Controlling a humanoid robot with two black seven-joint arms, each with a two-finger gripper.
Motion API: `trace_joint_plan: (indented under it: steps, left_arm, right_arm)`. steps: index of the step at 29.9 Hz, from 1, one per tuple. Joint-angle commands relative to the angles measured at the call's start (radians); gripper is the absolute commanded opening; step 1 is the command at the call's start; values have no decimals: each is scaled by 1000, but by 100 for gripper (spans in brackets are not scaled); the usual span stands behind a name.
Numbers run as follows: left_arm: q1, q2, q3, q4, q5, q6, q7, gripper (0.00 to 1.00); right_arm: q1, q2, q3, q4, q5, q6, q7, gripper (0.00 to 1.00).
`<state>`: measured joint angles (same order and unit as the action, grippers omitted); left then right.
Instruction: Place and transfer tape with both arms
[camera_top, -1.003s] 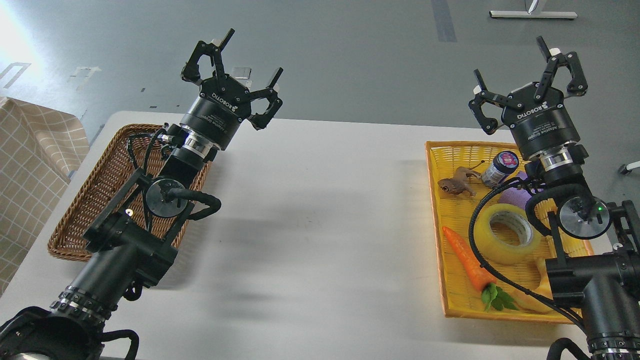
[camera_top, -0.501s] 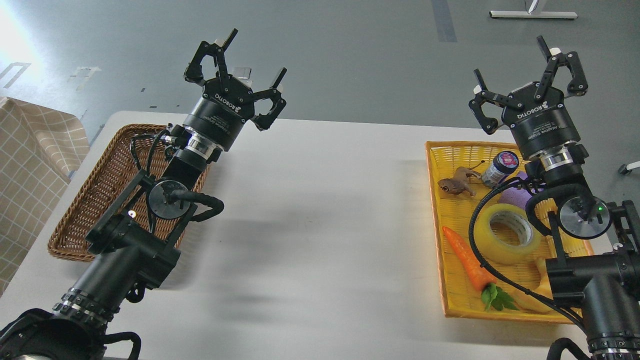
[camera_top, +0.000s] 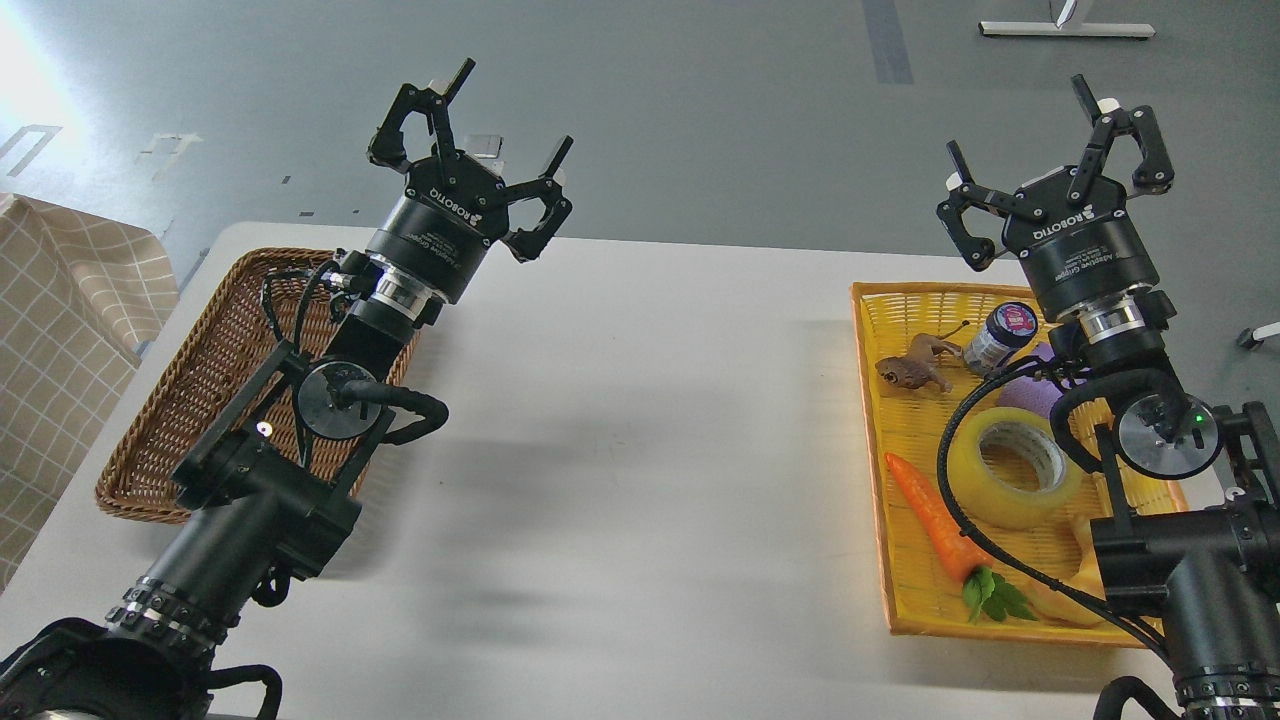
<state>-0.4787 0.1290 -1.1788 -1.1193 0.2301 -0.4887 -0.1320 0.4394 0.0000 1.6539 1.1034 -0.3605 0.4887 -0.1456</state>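
Observation:
The tape (camera_top: 1012, 469), a wide yellow translucent roll with a whitish core, lies flat in the yellow tray (camera_top: 905, 600) at the right, partly crossed by my right arm's cable. My right gripper (camera_top: 1045, 140) is open and empty, raised high beyond the tray's far end, well above the tape. My left gripper (camera_top: 497, 115) is open and empty, raised over the table's far left, beside the wicker basket (camera_top: 200, 380).
In the yellow tray lie a toy carrot (camera_top: 935, 520), a brown animal figure (camera_top: 910, 370), a small jar (camera_top: 998, 338), a purple object (camera_top: 1030, 392) and a curved yellow toy (camera_top: 1070, 590). The white table (camera_top: 640, 450) spans the middle. A checked cloth (camera_top: 60, 330) is at far left.
My left arm shifted slightly right and forward one second ago, then held still. My right gripper barely moved. Both stay open.

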Motion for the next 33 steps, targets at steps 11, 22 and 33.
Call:
trace_joint_plan:
  steps: [11, 22, 33]
  left_arm:
    - [-1, -2, 4, 1, 0, 0, 0, 98]
    - [-1, -3, 5, 1, -2, 0, 0, 98]
    - [-4, -3, 4, 1, 0, 0, 0, 98]
  right_arm:
    - [-8, 0, -29, 12, -14, 0, -8, 100]
    - [-1, -144, -177, 12, -78, 0, -8, 100]
    - [32, -316, -356, 81, -307, 0, -11, 100]
